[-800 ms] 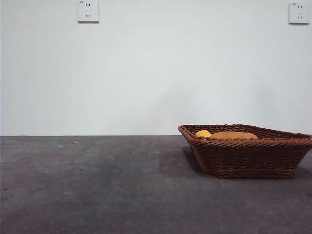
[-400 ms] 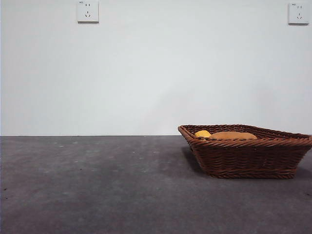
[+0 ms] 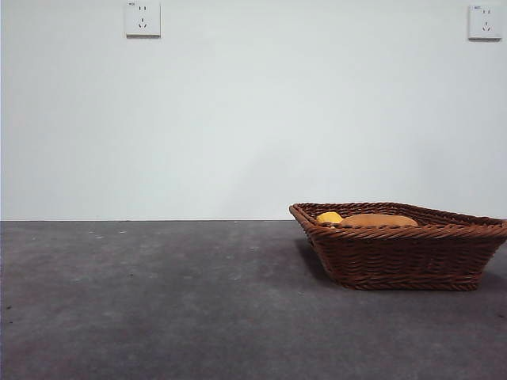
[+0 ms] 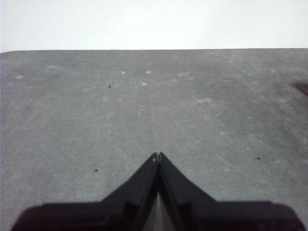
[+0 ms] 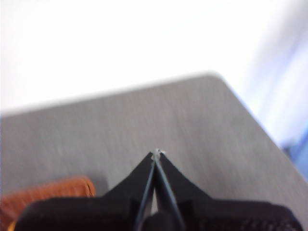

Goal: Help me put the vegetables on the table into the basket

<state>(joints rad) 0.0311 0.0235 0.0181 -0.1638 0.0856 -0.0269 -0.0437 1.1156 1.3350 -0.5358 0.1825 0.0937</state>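
1. Left gripper (image 4: 157, 156): black jaws pressed together, holding nothing, above the dark grey matte table (image 4: 144, 110).
2. Right gripper (image 5: 156, 154): jaws likewise pressed together, empty.
3. Shallow dark brown woven wicker basket (image 3: 400, 255) sits lower right in the front view, holding a yellow corn cob (image 3: 329, 217) beside a tan-orange potato (image 3: 379, 220).
4. Only the blurred right wrist view shows a basket corner (image 5: 45, 192) beside that gripper.

Your left pincer (image 4: 157, 156) hangs above the table (image 4: 154, 106) with its two black jaws pressed together to a single point, nothing between them. Beneath and beyond it you see only dark grey table, flecked with pale scuffs and a few tiny dark specks, running to a white wall (image 4: 154, 21).
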